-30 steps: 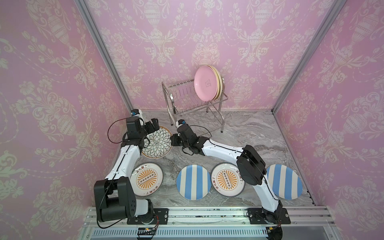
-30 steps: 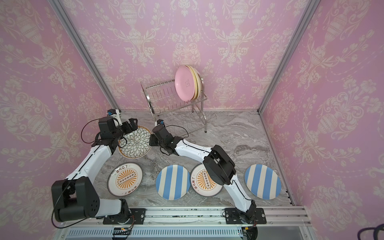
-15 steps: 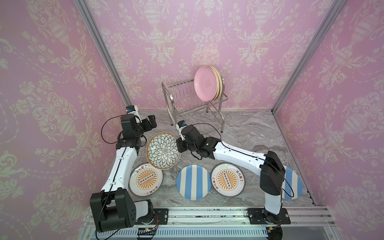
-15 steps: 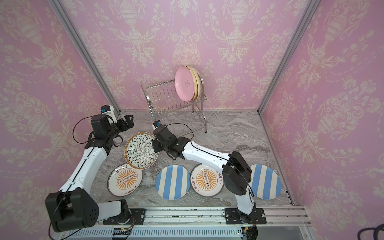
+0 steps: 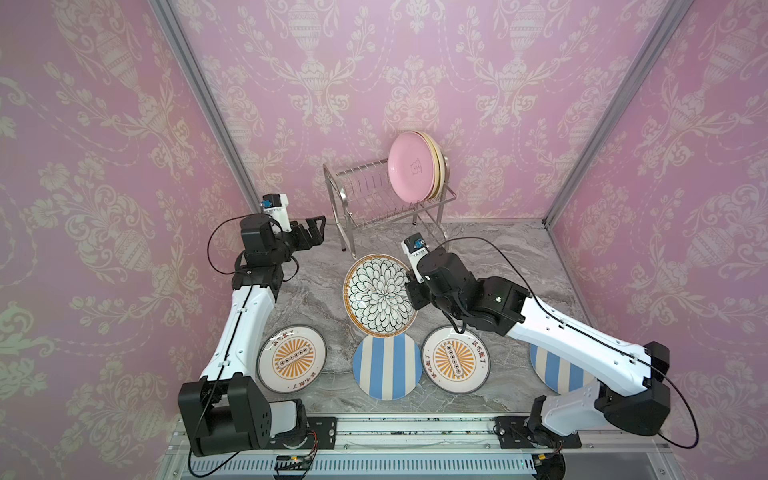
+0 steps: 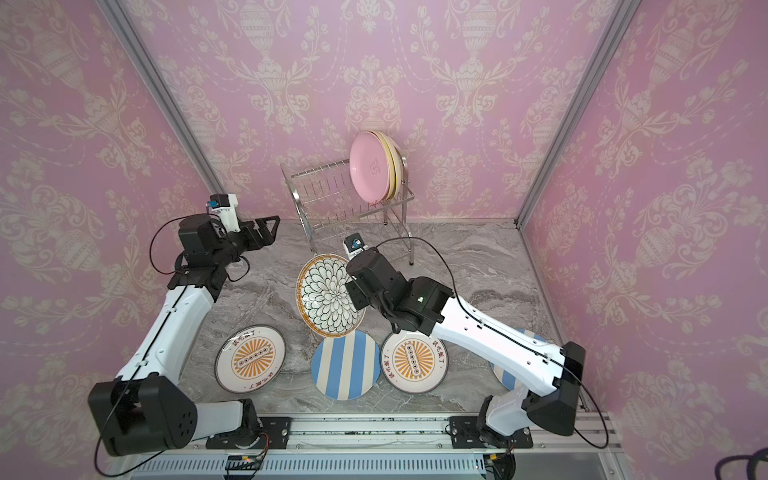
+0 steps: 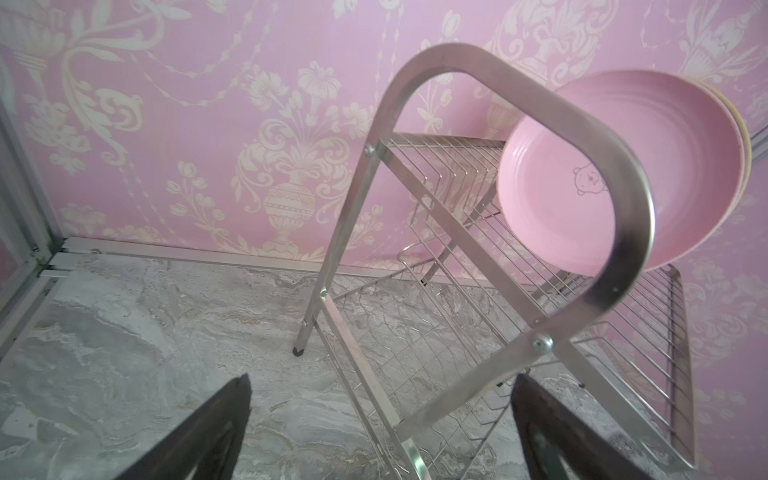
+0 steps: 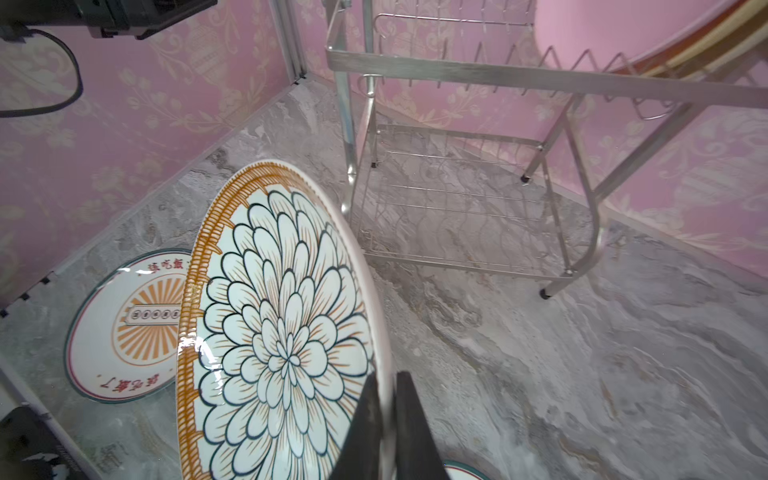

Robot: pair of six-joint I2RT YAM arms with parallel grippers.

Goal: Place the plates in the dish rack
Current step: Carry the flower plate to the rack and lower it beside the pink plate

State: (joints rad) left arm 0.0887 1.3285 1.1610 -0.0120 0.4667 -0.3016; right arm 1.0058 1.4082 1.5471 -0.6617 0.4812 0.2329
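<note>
The petal plate (image 5: 380,293) no longer hangs near the left wall as it did a second ago. It now hangs over the middle of the marble table (image 5: 498,249), lifted and steeply tipped, with its patterned face turned up and toward the left arm. The right gripper (image 8: 384,399) is clenched on the plate's right rim, one finger on the face and one behind it. The plate's far edge sits just in front of the dish rack (image 5: 374,199), near its left looped leg. In both top views its near edge overlaps the middle striped plate (image 5: 387,365). The rack stands against the back wall with the pink plate (image 5: 411,170) upright at the right end of the upper tier. A yellow plate (image 5: 436,166) and a cream plate (image 5: 444,174) are tucked behind it, and the wire slots to the left of the pink plate stand open. The left gripper (image 5: 313,230) has drawn back toward the rear left corner, jaws spread wide on nothing, close beside the rack's left leg. Two sunburst plates (image 5: 292,358) (image 5: 456,359) lie flat along the front edge, and another striped plate (image 5: 552,370) lies partly under the right arm. Bare marble stretches to the right of the rack.
</note>
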